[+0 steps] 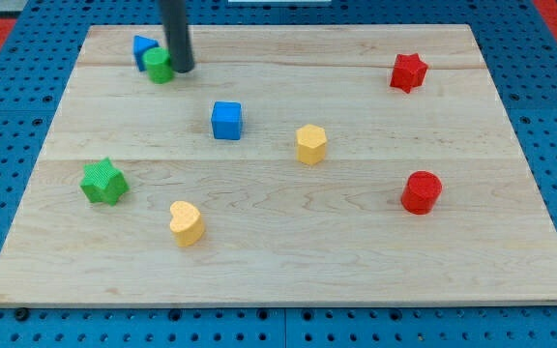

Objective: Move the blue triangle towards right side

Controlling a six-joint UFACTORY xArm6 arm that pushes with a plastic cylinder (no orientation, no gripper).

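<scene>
The blue triangle [143, 47] sits near the board's top left corner, partly hidden behind a green round block [158, 66] that touches it on its lower right. My rod comes down from the view's top and my tip [182, 70] rests just right of the green block, close to or touching it, and right of and slightly below the blue triangle.
On the wooden board [356, 271] lie a blue cube [226, 121], a yellow hexagon-like block [310, 144], a yellow heart [187, 223], a green star [102, 182], a red star [408, 72] and a red cylinder [421, 191].
</scene>
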